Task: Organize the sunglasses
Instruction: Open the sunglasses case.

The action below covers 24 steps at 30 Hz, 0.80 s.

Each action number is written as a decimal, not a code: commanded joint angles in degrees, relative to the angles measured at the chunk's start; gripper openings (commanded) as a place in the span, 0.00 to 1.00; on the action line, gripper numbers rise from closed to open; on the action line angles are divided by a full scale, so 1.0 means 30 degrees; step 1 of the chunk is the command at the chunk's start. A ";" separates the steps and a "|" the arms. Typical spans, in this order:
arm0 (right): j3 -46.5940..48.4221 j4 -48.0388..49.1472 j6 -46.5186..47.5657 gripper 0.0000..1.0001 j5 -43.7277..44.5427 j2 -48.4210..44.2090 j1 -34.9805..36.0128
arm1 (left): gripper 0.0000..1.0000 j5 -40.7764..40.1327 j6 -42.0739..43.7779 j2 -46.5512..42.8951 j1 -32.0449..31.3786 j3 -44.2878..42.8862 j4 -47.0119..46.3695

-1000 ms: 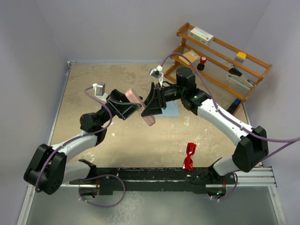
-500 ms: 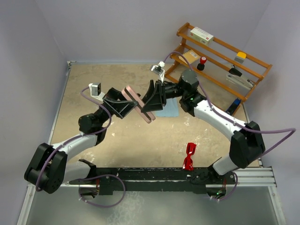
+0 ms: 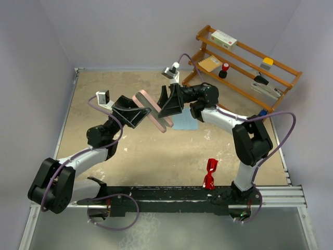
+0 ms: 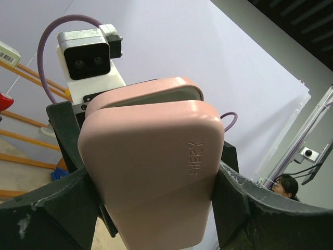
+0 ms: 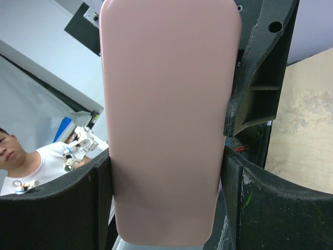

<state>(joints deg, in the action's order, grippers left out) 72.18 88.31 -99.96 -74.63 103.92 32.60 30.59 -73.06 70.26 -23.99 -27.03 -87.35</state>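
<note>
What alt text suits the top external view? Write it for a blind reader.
The left gripper and right gripper clamp a pale pink oblong hard case between them above the table. Near the front edge lie small glossy red plastic sunglasses; a light blue square cloth lies beside the right gripper.

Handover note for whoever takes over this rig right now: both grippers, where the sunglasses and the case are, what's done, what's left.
Left gripper: fingers closed on the pink case.
Right gripper: fingers closed on the same case from the opposite side.
The case is held up off the table between the two arms, and its halves look slightly parted.
Sunglasses: on the table near the front edge, by the right arm's base, untouched.
Blue cloth: flat on the table under the right gripper.
Done: case picked up.
Left: probably open the case fully, put the sunglasses inside and close it.
</note>
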 commanded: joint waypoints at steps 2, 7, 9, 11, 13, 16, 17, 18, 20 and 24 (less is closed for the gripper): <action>0.2656 0.4586 -0.3772 0.00 0.3537 0.0158 0.0647 | 0.41 0.3368 0.0218 0.0098 -0.0475 -0.0846 -0.3754; 0.5018 0.4615 -0.4365 0.00 0.3868 0.1091 0.0647 | 0.41 0.3499 0.0044 -0.0100 -0.0493 -0.1510 -0.3753; 0.5981 0.4620 -0.4773 0.00 0.4082 0.1458 0.0645 | 0.41 0.3656 -0.0065 -0.0071 -0.0475 -0.1915 -0.3750; 0.6804 0.4665 -0.5198 0.00 0.4314 0.1700 0.0648 | 0.42 0.3744 -0.0117 -0.0101 -0.0486 -0.2274 -0.3739; 0.7353 0.4675 -0.5536 0.00 0.4425 0.1771 0.0650 | 0.42 0.3815 -0.0083 -0.0196 -0.0472 -0.2453 -0.3738; 0.7963 0.4714 -0.5956 0.00 0.4479 0.1761 0.0660 | 0.42 0.3931 -0.0030 -0.0444 -0.0476 -0.2685 -0.3747; 0.8082 0.4714 -0.6064 0.00 0.4471 0.1709 0.0649 | 0.42 0.3970 -0.0024 -0.0556 -0.0493 -0.2747 -0.3746; 0.8234 0.4721 -0.6191 0.00 0.4477 0.1662 0.0658 | 0.42 0.4044 0.0017 -0.0684 -0.0474 -0.2813 -0.3753; 0.8385 0.4717 -0.6469 0.00 0.4561 0.1566 0.0653 | 0.42 0.4157 0.0088 -0.0918 -0.0489 -0.2852 -0.3754; 0.8711 0.4750 -0.6981 0.00 0.4921 0.1246 0.0676 | 0.42 0.4297 0.0153 -0.1303 -0.0488 -0.2812 -0.3738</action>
<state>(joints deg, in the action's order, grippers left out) 93.82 93.17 -114.89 -76.27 110.61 33.47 29.21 -71.88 67.48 -23.20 -35.05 -87.42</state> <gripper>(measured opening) 0.737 0.699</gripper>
